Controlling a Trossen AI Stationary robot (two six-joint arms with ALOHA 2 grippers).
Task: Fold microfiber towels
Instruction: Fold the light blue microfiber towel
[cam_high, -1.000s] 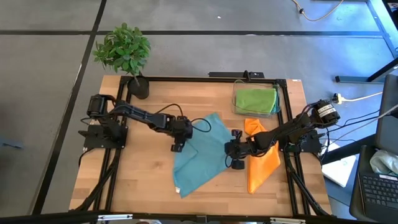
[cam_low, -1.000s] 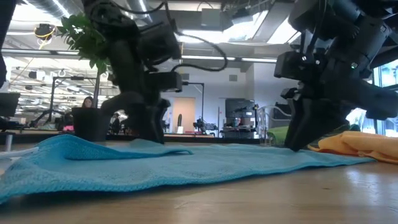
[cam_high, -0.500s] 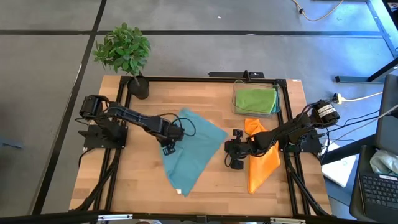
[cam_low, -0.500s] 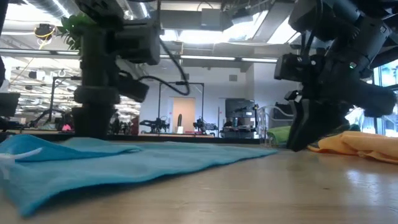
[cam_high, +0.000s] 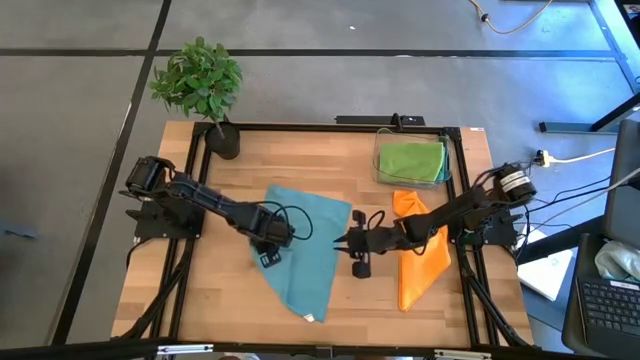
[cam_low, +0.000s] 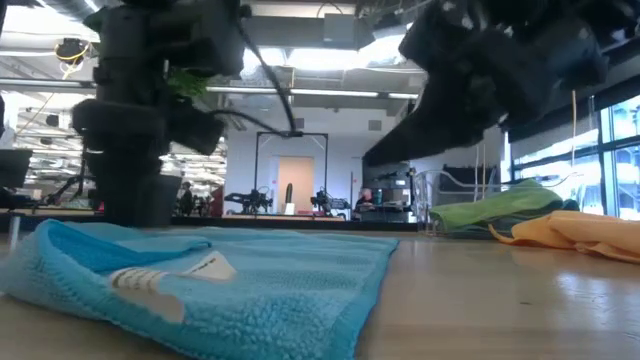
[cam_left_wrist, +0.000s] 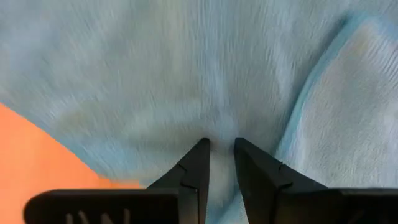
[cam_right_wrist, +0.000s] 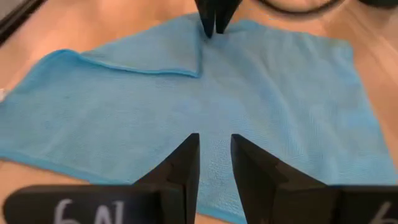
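A light blue towel (cam_high: 300, 250) lies spread on the wooden table, with one flap (cam_right_wrist: 155, 53) turned over near its left edge and a white tag (cam_low: 165, 275) showing. My left gripper (cam_high: 268, 243) stands on the towel beside that flap, shut on the cloth. My right gripper (cam_high: 350, 248) hovers over the towel's right edge, fingers (cam_right_wrist: 186, 165) a narrow gap apart and empty. An orange towel (cam_high: 420, 260) lies crumpled to the right. A lime green towel (cam_high: 410, 160) lies in the clear bin. My left gripper pinches a small bunch of the light blue towel (cam_left_wrist: 221, 137) between its two fingertips, at the end of the turned-over flap near the towel's left edge. The fingers (cam_right_wrist: 214, 15) come from above and point down. The towel lies flat and slack on the table.
A clear bin (cam_high: 380, 150) stands at the far right of the table. A potted plant (cam_high: 200, 85) stands at the far left corner. Black frame rails run along the table's sides. Bare wood (cam_high: 220, 300) shows at the near left.
My left gripper has gone toward the table's left and near edges, dragging the light blue towel along the table; the towel has slid left and turned about. My right gripper has risen off the table and gone left, toward the towel's right edge.
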